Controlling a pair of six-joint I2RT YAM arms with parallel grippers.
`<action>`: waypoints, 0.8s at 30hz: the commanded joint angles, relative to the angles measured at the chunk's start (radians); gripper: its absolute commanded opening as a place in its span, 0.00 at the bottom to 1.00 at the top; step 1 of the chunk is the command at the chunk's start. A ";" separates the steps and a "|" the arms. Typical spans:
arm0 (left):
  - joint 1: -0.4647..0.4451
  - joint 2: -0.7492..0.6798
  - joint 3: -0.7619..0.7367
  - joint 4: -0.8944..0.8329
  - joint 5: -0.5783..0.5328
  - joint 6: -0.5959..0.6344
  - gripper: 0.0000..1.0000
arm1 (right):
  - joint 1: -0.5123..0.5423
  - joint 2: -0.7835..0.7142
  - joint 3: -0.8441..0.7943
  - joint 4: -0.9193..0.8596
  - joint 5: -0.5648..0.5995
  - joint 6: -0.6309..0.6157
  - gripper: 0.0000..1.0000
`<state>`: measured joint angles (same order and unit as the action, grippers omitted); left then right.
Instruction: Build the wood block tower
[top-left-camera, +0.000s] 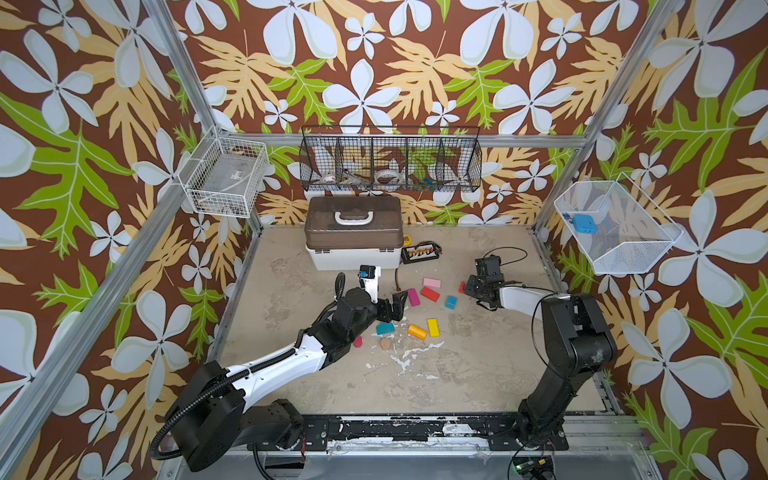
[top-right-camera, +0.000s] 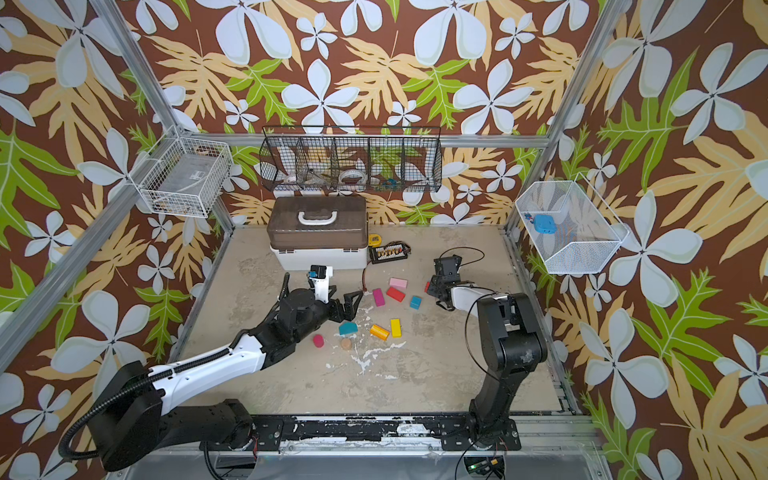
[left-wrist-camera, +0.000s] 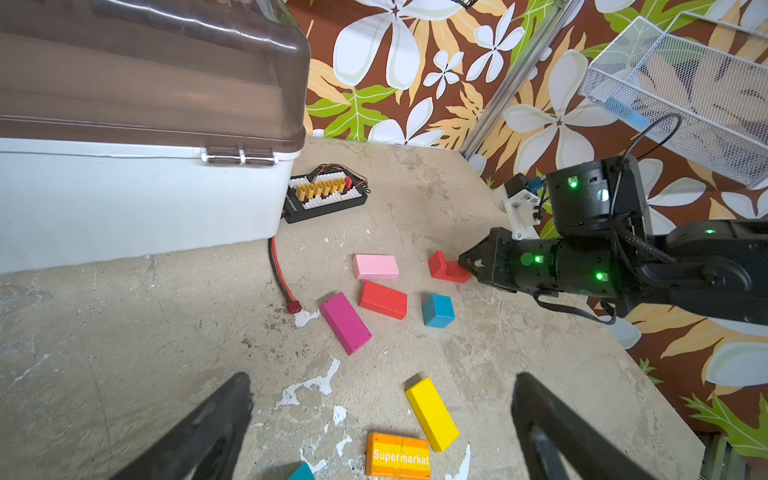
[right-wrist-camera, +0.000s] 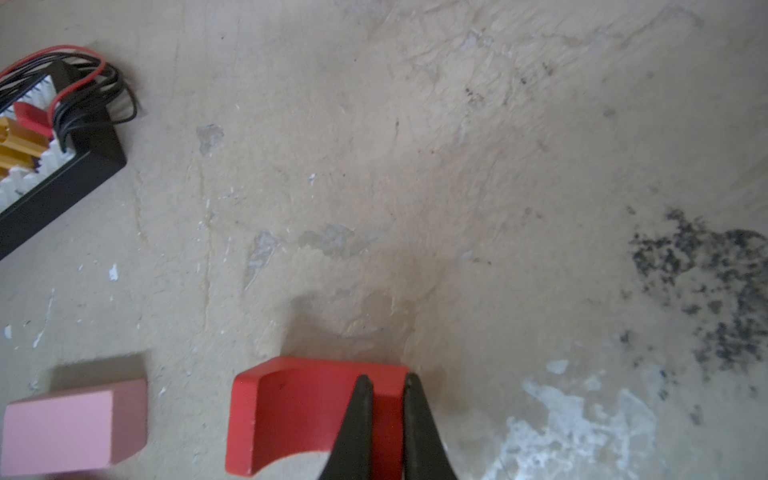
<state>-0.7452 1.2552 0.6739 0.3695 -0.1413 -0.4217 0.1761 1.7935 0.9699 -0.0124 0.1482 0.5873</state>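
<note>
Nearest lie the crimson cylinder (top-right-camera: 318, 340) and tan cylinder (top-right-camera: 345, 343). Behind them are the teal roof piece (top-right-camera: 348, 328), orange cylinder (top-right-camera: 379, 331) and yellow bar (top-right-camera: 395, 327). Farther back are the blue cube (top-right-camera: 415, 302), red bar (top-right-camera: 395, 294), magenta bar (top-right-camera: 378, 297) and pink bar (top-right-camera: 398, 283), each lying singly on the table (top-left-camera: 478, 374). Farthest stand the toolbox (top-left-camera: 353, 241) and electronic board (top-left-camera: 420, 252). The left gripper (left-wrist-camera: 382, 378) hangs wide open just left of the magenta bar. The right gripper (right-wrist-camera: 387, 380) is pinched narrow on one leg of the red arch (right-wrist-camera: 299, 415), which lies just right of the pink bar.
</note>
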 joint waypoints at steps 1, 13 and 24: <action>0.000 -0.009 0.006 -0.006 -0.007 0.000 0.99 | 0.019 -0.022 -0.027 -0.029 -0.010 0.008 0.09; 0.000 -0.014 0.008 -0.008 -0.007 0.001 0.99 | 0.084 -0.095 -0.065 -0.026 -0.048 0.019 0.09; 0.000 -0.006 0.010 -0.008 -0.001 0.001 0.98 | 0.097 -0.157 -0.130 -0.011 -0.028 0.038 0.09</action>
<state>-0.7452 1.2476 0.6743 0.3679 -0.1417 -0.4210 0.2726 1.6489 0.8474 -0.0303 0.1081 0.6178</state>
